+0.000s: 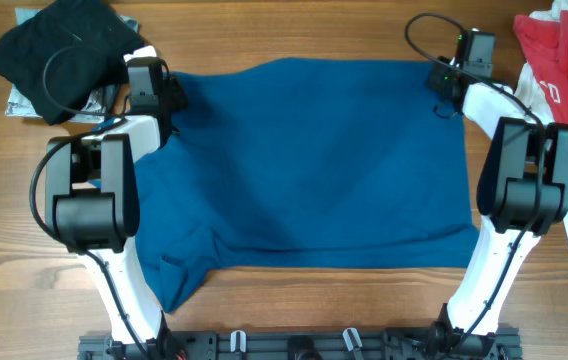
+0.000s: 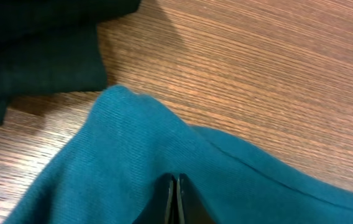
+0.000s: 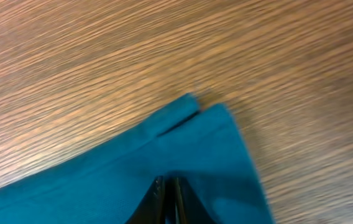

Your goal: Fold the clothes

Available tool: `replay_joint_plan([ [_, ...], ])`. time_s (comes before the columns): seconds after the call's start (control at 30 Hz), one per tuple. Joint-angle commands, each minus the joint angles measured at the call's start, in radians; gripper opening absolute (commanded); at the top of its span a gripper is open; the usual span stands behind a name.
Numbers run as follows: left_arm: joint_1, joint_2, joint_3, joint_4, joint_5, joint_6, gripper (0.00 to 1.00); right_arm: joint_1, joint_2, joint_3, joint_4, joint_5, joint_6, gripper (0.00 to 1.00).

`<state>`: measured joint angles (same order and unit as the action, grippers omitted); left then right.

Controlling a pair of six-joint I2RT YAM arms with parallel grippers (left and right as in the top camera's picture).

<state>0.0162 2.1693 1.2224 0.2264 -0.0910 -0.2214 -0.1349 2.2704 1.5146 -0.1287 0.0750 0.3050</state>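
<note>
Pinching blue shirt [image 1: 314,160] corners: left fingers [image 2: 172,202] and right fingers [image 3: 156,202].

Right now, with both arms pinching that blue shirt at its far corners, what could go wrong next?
1. The right tool grips the blue shirt close to its corner edge; a pull could slip the cloth free.
2. The black garment lies right beside the left tool; lifting that corner might snag or drag it.
3. The shirt's near left corner is bunched, so a fold may land crooked.
</note>
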Motion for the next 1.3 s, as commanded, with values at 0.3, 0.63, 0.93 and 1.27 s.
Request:
replay_joint_plan([
  [0.3, 0.002, 0.04, 0.054, 0.05, -0.075, 0.008, 0.09, -0.116, 0.079, 0.04, -0.177, 0.163, -0.039, 0.11],
  [0.63, -0.109, -0.142, 0.435, -0.354, -0.075, 0.005, 0.84, -0.117, -0.208, 0.467, -0.62, 0.114, 0.052, 0.91],
  [0.93, -0.185, -0.669, 0.435, -1.218, -0.052, -0.031, 1.0, -0.117, -0.65, 0.467, -1.215, -0.291, 0.124, 1.0],
  [1.27, -0.165, -0.893, 0.431, -1.7, -0.044, -0.312, 1.0, -0.117, -0.908, 0.344, -1.479, -0.255, 0.193, 0.88],
])
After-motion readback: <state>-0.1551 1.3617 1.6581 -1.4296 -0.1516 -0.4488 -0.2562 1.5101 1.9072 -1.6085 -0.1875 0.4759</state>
